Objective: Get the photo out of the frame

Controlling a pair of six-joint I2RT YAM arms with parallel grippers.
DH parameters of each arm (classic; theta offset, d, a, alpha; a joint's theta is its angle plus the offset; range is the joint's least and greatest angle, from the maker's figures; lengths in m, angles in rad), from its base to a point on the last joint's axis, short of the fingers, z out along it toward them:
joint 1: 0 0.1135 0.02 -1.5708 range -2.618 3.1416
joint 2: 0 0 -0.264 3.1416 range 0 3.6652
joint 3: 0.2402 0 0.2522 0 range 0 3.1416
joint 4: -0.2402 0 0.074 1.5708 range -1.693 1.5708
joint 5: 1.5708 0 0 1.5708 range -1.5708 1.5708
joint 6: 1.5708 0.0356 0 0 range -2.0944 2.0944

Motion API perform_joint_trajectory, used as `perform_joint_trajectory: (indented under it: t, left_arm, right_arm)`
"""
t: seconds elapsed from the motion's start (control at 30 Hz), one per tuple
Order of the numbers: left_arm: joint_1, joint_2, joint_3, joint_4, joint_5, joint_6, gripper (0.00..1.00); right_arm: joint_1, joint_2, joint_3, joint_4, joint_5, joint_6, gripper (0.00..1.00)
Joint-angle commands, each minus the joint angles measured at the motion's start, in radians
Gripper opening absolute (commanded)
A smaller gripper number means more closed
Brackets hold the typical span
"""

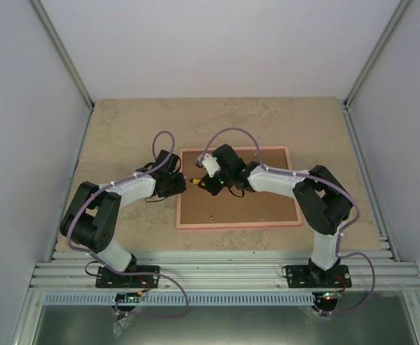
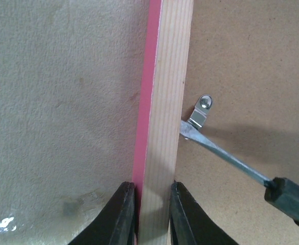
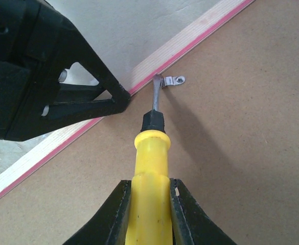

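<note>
I am clamping the left rail of the frame [image 1: 238, 225] with my left gripper [image 2: 153, 191]. The jaws are drawn in narrow: one finger is pressing on the pink outer edge and the other on the inner side of the bare wood strip. The frame is lying face down on the table [image 1: 123, 129], about midway between the left and right edges and closer to the near edge. Its brown backing board [image 2: 251, 61] is facing up. Just right of the clamped rail, a small metal clip [image 2: 201, 111] is sitting on the board. The flat blade of a screwdriver [image 3: 152, 148] is touching the clip on its rail side. My right gripper [image 3: 150, 184] is holding the screwdriver's yellow handle between nearly closed jaws, pointing the blade toward the left rail.
</note>
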Motion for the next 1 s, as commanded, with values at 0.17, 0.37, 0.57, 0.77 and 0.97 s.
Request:
perform_joint_trajectory:
  t: [0.17,0.37,0.57,0.77,0.97]
  left_arm:
    - [0.001,0.035,-0.011,-0.008,-0.014,-0.035,0.13]
    - [0.001,0.031,-0.015,-0.008,-0.018,-0.035,0.13]
    - [0.001,0.035,-0.020,-0.006,-0.022,-0.036,0.13]
    - [0.001,0.035,-0.021,-0.009,-0.027,-0.035,0.13]
    - [0.001,0.035,-0.021,-0.008,-0.032,-0.038,0.13]
  right_arm:
    - [0.018,-0.016,0.020,-0.175,0.010,-0.008,0.00]
    - [0.019,-0.024,0.018,-0.177,0.098,0.024,0.01]
    - [0.018,-0.051,-0.005,-0.150,0.161,0.054,0.00]
    - [0.012,-0.085,-0.035,-0.111,0.176,0.076,0.00]
    - [0.010,-0.113,-0.060,-0.071,0.155,0.079,0.00]
